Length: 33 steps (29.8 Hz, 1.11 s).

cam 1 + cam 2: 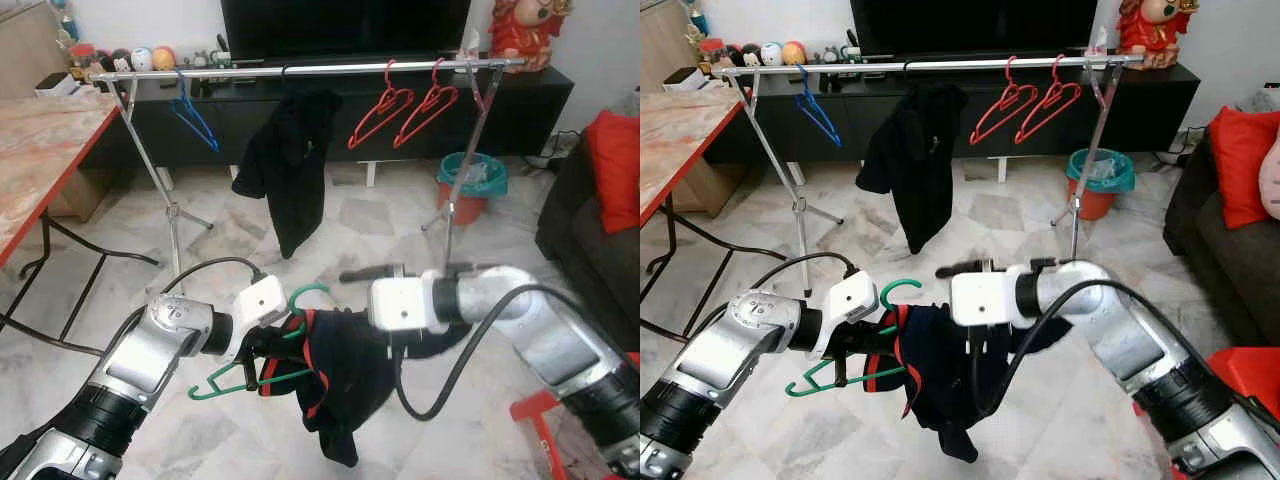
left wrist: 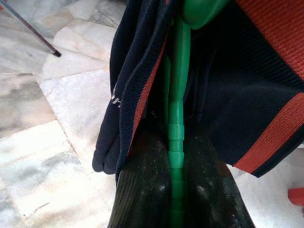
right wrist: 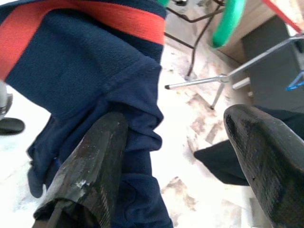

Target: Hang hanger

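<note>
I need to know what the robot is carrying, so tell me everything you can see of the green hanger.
The green hanger looks like glossy plastic, with a curved hook on top, sloping shoulders and a small hooked tip at one end. A dark navy garment with red stripes is draped over it and hides much of it. It is held low, tilted, above the marble floor, well short of the rail. The left gripper is clamped on its ribbed bar. The right gripper is open beside the cloth, one finger against it.
</note>
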Tool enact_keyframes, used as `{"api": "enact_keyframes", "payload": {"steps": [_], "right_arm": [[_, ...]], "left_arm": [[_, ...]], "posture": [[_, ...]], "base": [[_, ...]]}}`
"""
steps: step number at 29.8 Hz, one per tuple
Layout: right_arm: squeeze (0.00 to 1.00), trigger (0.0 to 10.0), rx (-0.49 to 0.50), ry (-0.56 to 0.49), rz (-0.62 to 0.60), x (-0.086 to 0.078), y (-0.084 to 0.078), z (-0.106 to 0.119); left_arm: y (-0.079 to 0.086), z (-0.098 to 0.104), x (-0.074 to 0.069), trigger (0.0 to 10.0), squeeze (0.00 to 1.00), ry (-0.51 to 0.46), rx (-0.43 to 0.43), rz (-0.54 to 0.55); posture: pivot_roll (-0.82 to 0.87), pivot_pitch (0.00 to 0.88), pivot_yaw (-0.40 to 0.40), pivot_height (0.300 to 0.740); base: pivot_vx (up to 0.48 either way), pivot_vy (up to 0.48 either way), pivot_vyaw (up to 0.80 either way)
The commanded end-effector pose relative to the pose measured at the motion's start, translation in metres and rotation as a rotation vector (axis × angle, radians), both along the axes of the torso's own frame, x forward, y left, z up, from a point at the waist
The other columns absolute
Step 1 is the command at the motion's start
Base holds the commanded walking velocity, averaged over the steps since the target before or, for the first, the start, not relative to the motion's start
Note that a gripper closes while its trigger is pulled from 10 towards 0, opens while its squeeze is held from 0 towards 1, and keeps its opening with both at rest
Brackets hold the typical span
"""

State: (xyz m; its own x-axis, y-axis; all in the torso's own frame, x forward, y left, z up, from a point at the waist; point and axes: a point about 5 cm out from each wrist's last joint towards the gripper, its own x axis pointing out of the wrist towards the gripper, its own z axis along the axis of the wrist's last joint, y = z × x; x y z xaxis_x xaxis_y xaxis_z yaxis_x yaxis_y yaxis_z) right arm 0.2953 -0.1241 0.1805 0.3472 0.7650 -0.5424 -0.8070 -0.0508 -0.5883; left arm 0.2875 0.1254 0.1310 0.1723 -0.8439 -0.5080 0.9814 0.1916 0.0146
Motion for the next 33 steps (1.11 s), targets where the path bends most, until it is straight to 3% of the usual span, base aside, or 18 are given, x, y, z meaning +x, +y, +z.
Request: {"api": "enact_keyframes", "payload": {"steps": [1, 7, 12, 25, 33], "right_arm": [[0.00, 10.0, -0.010, 0.027, 0.026, -0.002, 0.000, -0.005], [0.00, 10.0, -0.066, 0.157, 0.083, -0.015, -0.002, -0.020], [0.00, 10.0, -0.081, 0.183, 0.099, -0.018, -0.002, -0.026], [0.00, 10.0, 0.014, 0.146, 0.011, 0.002, 0.007, -0.024], [0.00, 10.0, 0.019, 0.193, 0.022, 0.001, 0.009, -0.028]], "left_arm": [[-0.005, 0.011, 0.001, 10.0, 0.00, -0.042, 0.007, -0.052], [-0.006, 0.012, 0.002, 10.0, 0.00, -0.049, 0.013, -0.066], [-0.008, 0.012, 0.002, 10.0, 0.00, -0.050, 0.014, -0.082], [-0.013, 0.013, 0.000, 10.0, 0.00, -0.053, 0.016, -0.122], [-0.015, 0.012, -0.001, 10.0, 0.00, -0.053, 0.018, -0.128]], "posture": [[-0.12, 0.000, 0.064, 0.740], [-0.11, 0.000, 0.064, 0.740], [-0.11, 0.000, 0.064, 0.740], [-0.11, 0.000, 0.057, 0.740], [-0.10, 0.000, 0.054, 0.740]], "base": [[0.000, 0.000, 0.00], [0.000, 0.000, 0.00], [0.000, 0.000, 0.00], [0.000, 0.000, 0.00], [0.000, 0.000, 0.00]]}}
